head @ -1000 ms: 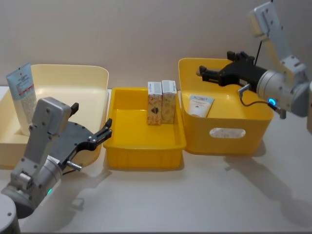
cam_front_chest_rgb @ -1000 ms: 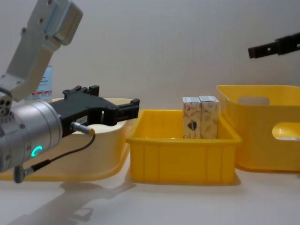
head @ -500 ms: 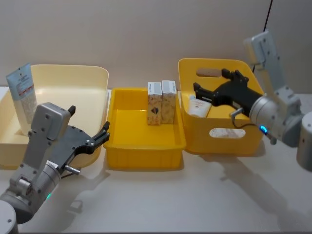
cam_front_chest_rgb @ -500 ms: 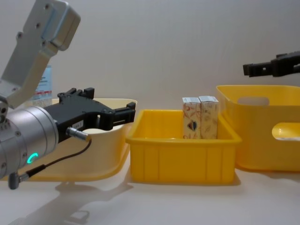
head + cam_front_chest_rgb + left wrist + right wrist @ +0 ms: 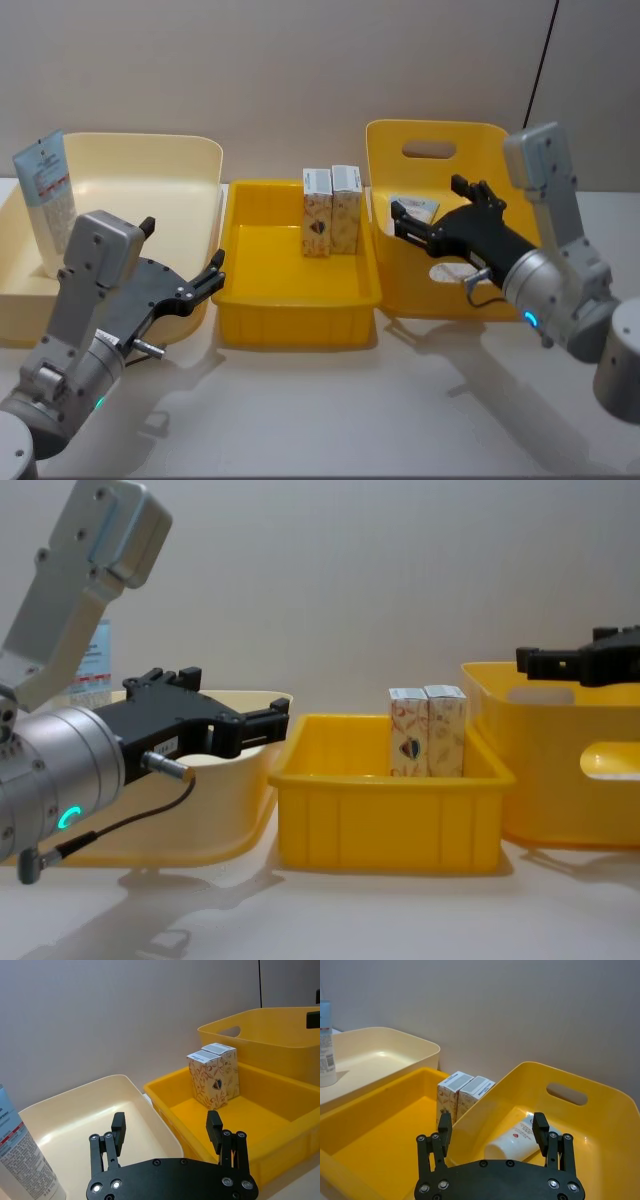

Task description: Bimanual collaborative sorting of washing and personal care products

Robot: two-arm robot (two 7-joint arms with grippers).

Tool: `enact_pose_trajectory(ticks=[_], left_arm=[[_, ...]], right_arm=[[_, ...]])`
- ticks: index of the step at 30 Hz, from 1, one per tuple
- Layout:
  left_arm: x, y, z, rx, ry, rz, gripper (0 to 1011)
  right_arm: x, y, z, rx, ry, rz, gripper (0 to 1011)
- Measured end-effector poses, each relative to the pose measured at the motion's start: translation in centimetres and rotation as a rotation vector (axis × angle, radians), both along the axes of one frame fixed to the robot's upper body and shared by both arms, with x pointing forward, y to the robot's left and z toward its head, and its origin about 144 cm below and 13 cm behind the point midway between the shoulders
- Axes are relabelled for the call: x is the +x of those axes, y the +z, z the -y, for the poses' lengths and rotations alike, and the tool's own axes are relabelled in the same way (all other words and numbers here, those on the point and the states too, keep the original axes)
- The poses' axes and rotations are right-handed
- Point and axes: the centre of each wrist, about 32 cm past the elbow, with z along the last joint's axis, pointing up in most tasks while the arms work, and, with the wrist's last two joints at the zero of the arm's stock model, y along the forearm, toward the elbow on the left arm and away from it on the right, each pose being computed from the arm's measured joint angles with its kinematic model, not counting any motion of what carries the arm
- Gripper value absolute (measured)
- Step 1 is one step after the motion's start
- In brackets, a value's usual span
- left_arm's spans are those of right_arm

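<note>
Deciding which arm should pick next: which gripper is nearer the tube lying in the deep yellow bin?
Right. The right gripper, jaws open, hovers at the tube in the deep yellow bin. The left gripper, also open, sits by the cream bin, two bins away.

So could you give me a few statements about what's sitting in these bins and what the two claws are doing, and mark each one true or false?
1. Two small patterned cartons stand upright side by side in the shallow yellow tray. True.
2. A white squeeze tube lies inside the tall yellow handled bin. True.
3. The right gripper is clamped on a carton. False: it is open and holds nothing, hovering at that bin's near left corner.
4. The cream plastic bin holds nothing. False: a light-blue and white tube stands in its left end.
5. The left gripper is open and holds nothing. True.
</note>
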Motion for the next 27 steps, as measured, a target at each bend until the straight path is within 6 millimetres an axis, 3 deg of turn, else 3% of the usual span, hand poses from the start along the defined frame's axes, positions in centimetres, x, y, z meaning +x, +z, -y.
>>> enact_pose_trajectory(ticks=[27], left_arm=[[0.0,0.0,0.0,0.0,0.0,-0.001,1003]], right_arm=[[-6.6,-5.4,-1.7,0.143,-0.061,0.062,1001]])
